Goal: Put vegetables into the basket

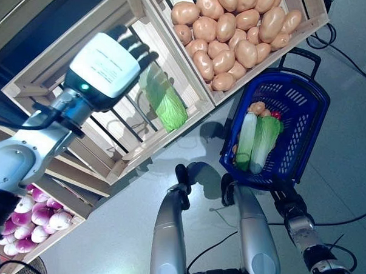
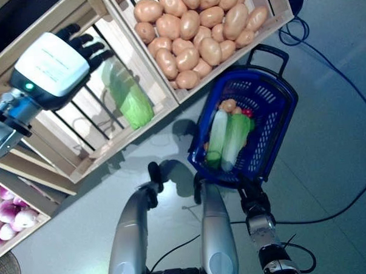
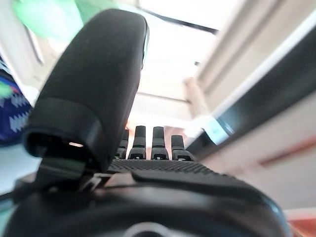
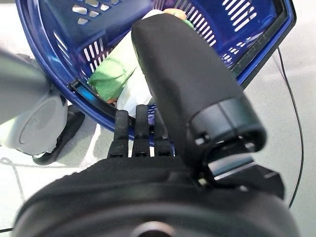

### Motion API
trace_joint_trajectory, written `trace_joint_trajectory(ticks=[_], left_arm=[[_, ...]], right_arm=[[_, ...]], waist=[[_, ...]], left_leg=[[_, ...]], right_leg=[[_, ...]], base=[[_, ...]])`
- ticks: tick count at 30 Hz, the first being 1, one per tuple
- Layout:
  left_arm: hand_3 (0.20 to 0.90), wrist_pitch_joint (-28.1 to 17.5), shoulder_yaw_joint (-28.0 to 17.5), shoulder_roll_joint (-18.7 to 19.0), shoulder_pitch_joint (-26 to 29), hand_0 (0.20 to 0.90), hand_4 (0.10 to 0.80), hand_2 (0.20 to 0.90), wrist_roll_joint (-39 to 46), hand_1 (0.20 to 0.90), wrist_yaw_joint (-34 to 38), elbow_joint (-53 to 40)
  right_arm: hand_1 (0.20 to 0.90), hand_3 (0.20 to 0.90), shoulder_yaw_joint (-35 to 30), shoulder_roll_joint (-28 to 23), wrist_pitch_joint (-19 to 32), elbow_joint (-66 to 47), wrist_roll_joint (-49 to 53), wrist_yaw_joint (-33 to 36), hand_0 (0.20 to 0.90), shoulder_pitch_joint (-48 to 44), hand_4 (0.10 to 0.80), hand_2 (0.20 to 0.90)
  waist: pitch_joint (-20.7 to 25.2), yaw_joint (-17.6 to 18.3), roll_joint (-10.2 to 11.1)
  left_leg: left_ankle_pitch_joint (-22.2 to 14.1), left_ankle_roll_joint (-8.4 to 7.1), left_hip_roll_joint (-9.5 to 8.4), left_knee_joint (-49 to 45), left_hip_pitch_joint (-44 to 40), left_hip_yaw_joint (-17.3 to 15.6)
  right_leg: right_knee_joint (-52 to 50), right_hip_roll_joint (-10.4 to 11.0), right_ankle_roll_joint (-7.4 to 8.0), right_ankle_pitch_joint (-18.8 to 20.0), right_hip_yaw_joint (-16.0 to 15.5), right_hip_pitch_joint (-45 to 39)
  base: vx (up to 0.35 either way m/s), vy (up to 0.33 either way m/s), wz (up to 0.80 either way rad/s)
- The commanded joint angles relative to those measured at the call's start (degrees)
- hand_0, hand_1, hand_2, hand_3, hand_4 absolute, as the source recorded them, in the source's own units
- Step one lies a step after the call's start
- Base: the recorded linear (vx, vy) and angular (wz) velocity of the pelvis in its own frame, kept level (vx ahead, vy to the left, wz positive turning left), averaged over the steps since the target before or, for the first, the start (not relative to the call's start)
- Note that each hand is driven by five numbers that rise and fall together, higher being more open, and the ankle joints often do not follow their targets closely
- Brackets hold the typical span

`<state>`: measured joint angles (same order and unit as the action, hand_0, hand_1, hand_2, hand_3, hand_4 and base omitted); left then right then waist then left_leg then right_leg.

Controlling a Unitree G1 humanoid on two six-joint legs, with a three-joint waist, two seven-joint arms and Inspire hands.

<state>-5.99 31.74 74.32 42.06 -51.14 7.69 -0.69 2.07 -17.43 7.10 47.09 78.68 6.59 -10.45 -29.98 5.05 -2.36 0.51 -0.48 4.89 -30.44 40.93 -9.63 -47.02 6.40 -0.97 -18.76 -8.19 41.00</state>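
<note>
A green leafy cabbage (image 1: pixel 166 104) lies in a slatted wooden crate (image 1: pixel 120 158) on the shelf. My left hand (image 1: pixel 107 64) hovers over that crate, up and to the left of the cabbage, open with straight fingers (image 3: pixel 153 143) and holding nothing. The blue plastic basket (image 1: pixel 316 125) stands at the right, below the potato crate. Inside it lie two long green-white cabbages (image 1: pixel 256 140), a potato and something small and red. My right hand (image 1: pixel 286 196) is at the basket's near rim, its fingers (image 4: pixel 136 131) open at the dark handle there.
A wooden crate heaped with potatoes (image 1: pixel 227 32) stands behind the basket. A lower crate at the left holds purple-white onions (image 1: pixel 34 216). The basket's second handle (image 1: pixel 301 54) sticks up at its far side. Grey floor lies below.
</note>
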Motion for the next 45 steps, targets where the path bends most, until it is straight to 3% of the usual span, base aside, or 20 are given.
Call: trace_joint_trajectory(ticks=[1,7,14,20,26,32,45], left_arm=[[0.9,2.18,-3.08,2.62,6.18,0.9,0.8,0.9,2.09,0.9,0.19,0.32],[0.9,2.38,3.8,3.18,9.66,0.9,0.8,0.9,2.37,0.9,1.19,5.19],[0.9,-0.05,8.6,2.35,9.4,0.9,0.8,0.9,0.06,0.9,11.85,11.17],[0.9,-5.52,13.57,-0.34,13.25,0.9,0.8,0.9,-2.89,0.9,21.42,14.8],[0.9,-5.61,17.02,-2.08,15.91,0.9,0.8,0.9,-2.35,0.9,26.05,17.42],[0.9,-4.96,18.43,-3.75,16.75,0.9,0.8,0.9,-2.83,0.9,26.75,17.3],[0.9,-1.05,22.16,-7.22,18.35,0.9,0.8,0.9,-1.08,0.9,20.0,22.27]], right_arm=[[0.9,0.9,-1.73,-3.88,0.71,2.36,-1.66,-1.81,0.9,3.32,0.8,0.9],[0.9,0.9,-1.1,-4.48,1.58,2.64,-1.22,-2.04,0.9,2.36,0.8,0.9],[0.9,0.9,0.83,-4.64,0.02,-0.29,-2.57,-1.13,0.9,2.98,0.8,0.9],[0.9,0.9,2.84,-4.71,-0.59,-0.88,-3.59,-1.96,0.9,2.82,0.8,0.9],[0.9,0.9,3.95,-4.76,-0.68,-2.81,-4.44,-0.82,0.9,2.96,0.8,0.9],[0.9,0.9,4.25,-4.71,-1.22,-3.13,-4.55,-1.13,0.9,3.0,0.8,0.9],[0.9,0.9,4.15,-5.43,-0.44,-3.26,-3.71,-0.59,0.9,2.64,0.8,0.9]], waist=[[0.19,0.87,-2.27],[0.19,0.93,-1.88],[0.19,1.6,-0.99],[0.19,2.34,-0.28],[0.19,3.2,0.41],[0.19,3.86,0.46],[0.19,4.68,0.78]], left_leg=[[-7.75,-1.06,1.05,-4.2,-1.05,-1.79],[-8.17,-0.68,1.6,-5.06,-0.62,-1.91],[-7.49,-0.63,2.53,-4.96,0.58,-2.41],[-7.78,-0.26,3.29,-6.14,2.38,-2.5],[-7.92,-0.22,4.23,-7.27,3.52,-2.69],[-7.91,-0.36,4.84,-7.51,4.63,-3.08],[-10.22,0.38,5.36,-10.73,6.48,-3.0]], right_leg=[[7.73,0.31,1.76,8.09,-1.41,-1.89],[7.38,0.38,1.73,8.14,-1.56,-1.62],[7.73,-0.14,2.03,9.03,-1.23,-0.45],[6.66,-0.6,1.85,8.99,-0.95,1.55],[5.79,-0.84,2.26,9.4,-0.42,2.93],[6.4,-0.84,2.47,9.81,0.14,3.97],[5.23,-0.05,2.91,9.58,1.16,5.74]], base=[[0.011,0.024,-0.06],[0.004,0.005,-0.02],[0.0,0.0,-0.01],[-0.016,0.003,-0.06],[0.016,0.013,-0.12],[0.015,0.004,-0.1],[0.031,0.008,-0.07]])
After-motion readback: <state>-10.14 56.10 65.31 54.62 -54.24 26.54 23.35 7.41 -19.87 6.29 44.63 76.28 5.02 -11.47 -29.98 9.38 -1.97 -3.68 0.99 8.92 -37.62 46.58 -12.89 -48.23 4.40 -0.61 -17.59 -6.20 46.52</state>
